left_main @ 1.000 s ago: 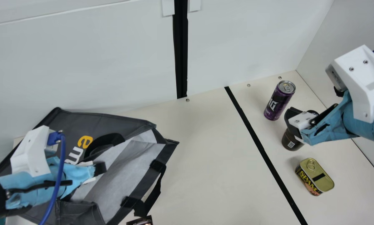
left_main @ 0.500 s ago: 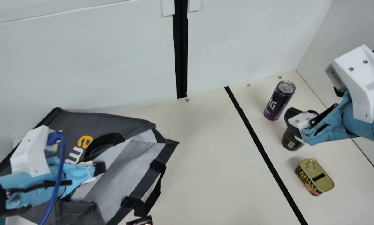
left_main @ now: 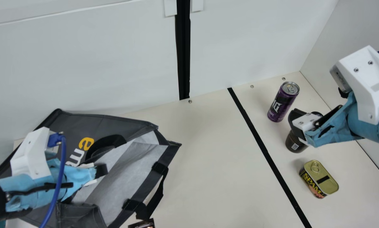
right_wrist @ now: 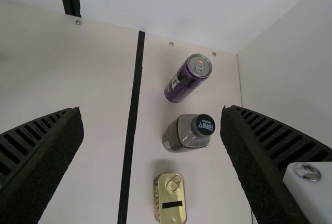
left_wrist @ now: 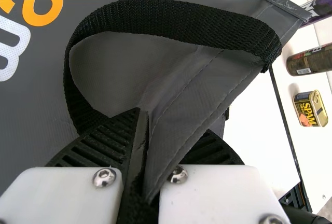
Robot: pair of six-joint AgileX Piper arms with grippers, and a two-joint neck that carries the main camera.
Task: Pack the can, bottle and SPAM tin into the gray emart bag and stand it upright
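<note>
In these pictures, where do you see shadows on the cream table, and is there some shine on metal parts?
Main view: soft, faint shadows on the cream table, beside the tall purple metal can and the rectangular gold-lidded SPAM tin; right wrist view: a soft shadow by the same tin; left wrist view: glints on the round silver screws.

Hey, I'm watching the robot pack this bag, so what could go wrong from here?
The left gripper pinches the gray emart bag only by a fold near its rim, so the fabric might slip free under load.

The right gripper is open above the bottle, with the purple can standing close by; a finger could knock either over.

The bag slumps sideways, so things put in might slide back out.
</note>
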